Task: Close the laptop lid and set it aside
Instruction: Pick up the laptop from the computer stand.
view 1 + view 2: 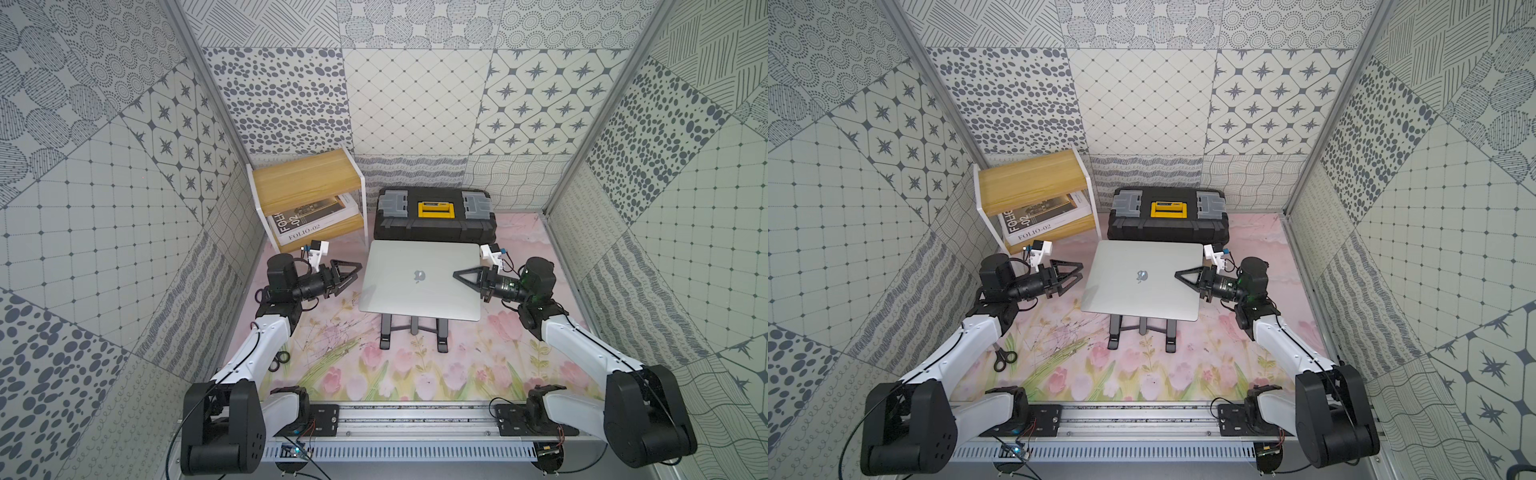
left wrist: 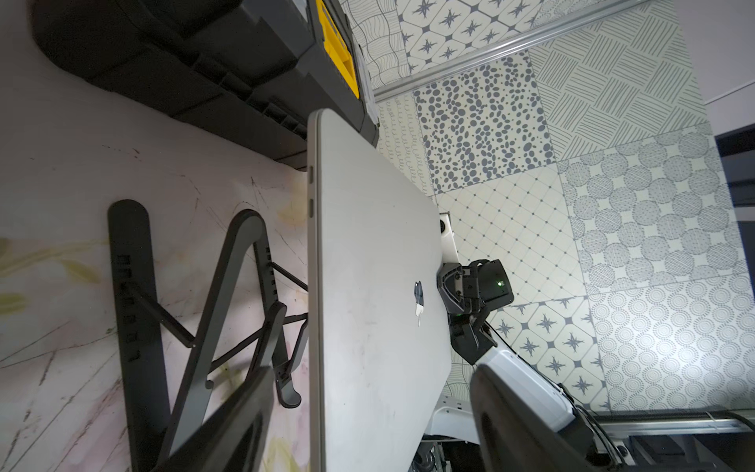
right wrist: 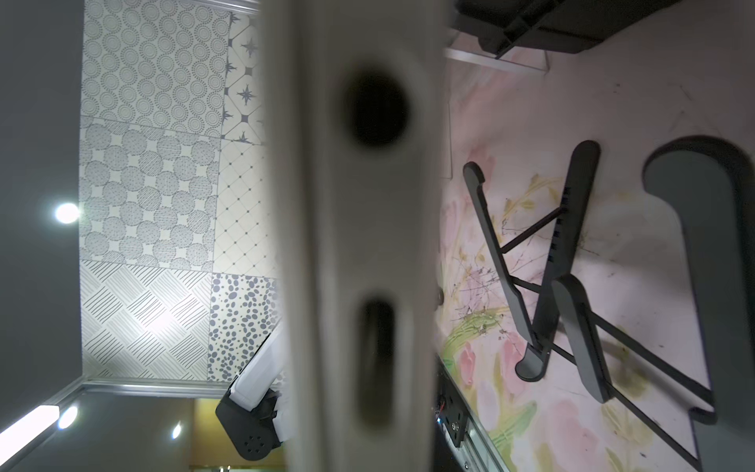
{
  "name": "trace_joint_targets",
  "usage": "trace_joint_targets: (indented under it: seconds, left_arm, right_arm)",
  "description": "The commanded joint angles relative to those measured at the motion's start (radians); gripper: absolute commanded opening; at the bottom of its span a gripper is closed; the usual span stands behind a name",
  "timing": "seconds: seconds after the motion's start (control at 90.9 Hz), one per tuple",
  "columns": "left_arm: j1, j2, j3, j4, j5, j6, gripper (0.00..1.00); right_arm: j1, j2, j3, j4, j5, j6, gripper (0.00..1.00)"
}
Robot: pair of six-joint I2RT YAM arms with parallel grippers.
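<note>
While right fingers (image 1: 460, 276) clamp one closed laptop (image 1: 415, 257), left fingers (image 1: 355, 266) stand spread

Arm links: the left arm (image 1: 266, 345) and the right arm (image 1: 582, 345) have smooth white shells between black joints.
Shoulders: large black rounded housings (image 1: 224, 428); the left one has a ring of small holes on its face.
Cables: a thin black cable (image 1: 249, 351) follows each white link; thin red and black wires (image 1: 306, 432) are near the base.
Grippers: the left gripper (image 1: 356, 272) and the right gripper (image 1: 457, 275) are black, each finger a hollow triangle.
Wrists: white camera brackets (image 1: 319, 250) with a small blue part.
Light: a green light (image 1: 524, 272) on the right arm's black motor.
Base: black mounting plates (image 1: 324, 419) with screws.
</note>
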Motion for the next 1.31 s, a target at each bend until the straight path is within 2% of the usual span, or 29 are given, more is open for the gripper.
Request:
trace_joint_targets:
  seconds: [0.0, 0.143, 0.253, 0.407, 0.484, 0.583, 0.649, 0.748, 0.825, 1.013, 1.09, 1.167, 1.2, 1.255, 1.299]
  left_arm:
    - [0.009, 0.012, 0.013, 0.144, 0.192, -0.086, 0.81]
    - [0.007, 0.025, 0.005, 0.191, 0.216, -0.134, 0.82]
    - [0.007, 0.034, -0.017, 0.359, 0.243, -0.241, 0.80]
    - [-0.005, 0.074, -0.055, 0.571, 0.259, -0.402, 0.67]
    - [-0.015, 0.115, -0.081, 0.737, 0.268, -0.555, 0.60]
    - [-0.022, 0.182, -0.097, 0.981, 0.277, -0.721, 0.46]
    - [-0.032, 0.191, -0.097, 0.992, 0.282, -0.726, 0.37]
    - [-0.052, 0.176, -0.098, 0.990, 0.281, -0.734, 0.37]
    - [-0.059, 0.166, -0.097, 0.991, 0.285, -0.743, 0.34]
    - [-0.061, 0.154, -0.108, 0.977, 0.289, -0.756, 0.25]
    - [-0.061, 0.151, -0.110, 0.982, 0.288, -0.768, 0.15]
    - [-0.061, 0.144, -0.103, 0.975, 0.289, -0.774, 0.09]
    - [-0.061, 0.139, -0.098, 0.967, 0.286, -0.775, 0.06]
    - [-0.061, 0.128, -0.091, 0.944, 0.277, -0.774, 0.01]
    - [-0.061, 0.119, -0.085, 0.929, 0.268, -0.770, 0.00]
  right_arm:
    - [0.002, 0.008, 0.063, 0.308, -0.079, 0.086, 0.00]
    - [0.008, 0.038, 0.064, 0.419, -0.083, 0.156, 0.00]
    - [0.026, 0.063, 0.071, 0.439, -0.086, 0.155, 0.00]
    - [0.059, 0.100, 0.095, 0.465, -0.070, 0.156, 0.00]
    - [0.067, 0.120, 0.108, 0.477, -0.060, 0.154, 0.00]
    - [0.071, 0.152, 0.125, 0.493, -0.049, 0.152, 0.00]
    - [0.079, 0.184, 0.139, 0.500, -0.041, 0.151, 0.00]
    - [0.088, 0.219, 0.160, 0.508, -0.020, 0.147, 0.00]
    - [0.094, 0.243, 0.183, 0.486, -0.007, 0.124, 0.00]
    - [0.120, 0.263, 0.238, 0.333, 0.018, 0.004, 0.00]
    - [0.123, 0.276, 0.253, 0.317, 0.016, -0.006, 0.00]
    - [0.123, 0.290, 0.267, 0.307, 0.009, -0.007, 0.00]
    - [0.123, 0.295, 0.272, 0.297, 0.009, -0.010, 0.03]
    - [0.123, 0.300, 0.283, 0.261, 0.010, -0.026, 0.15]
    - [0.125, 0.301, 0.290, 0.237, 0.013, -0.039, 0.21]
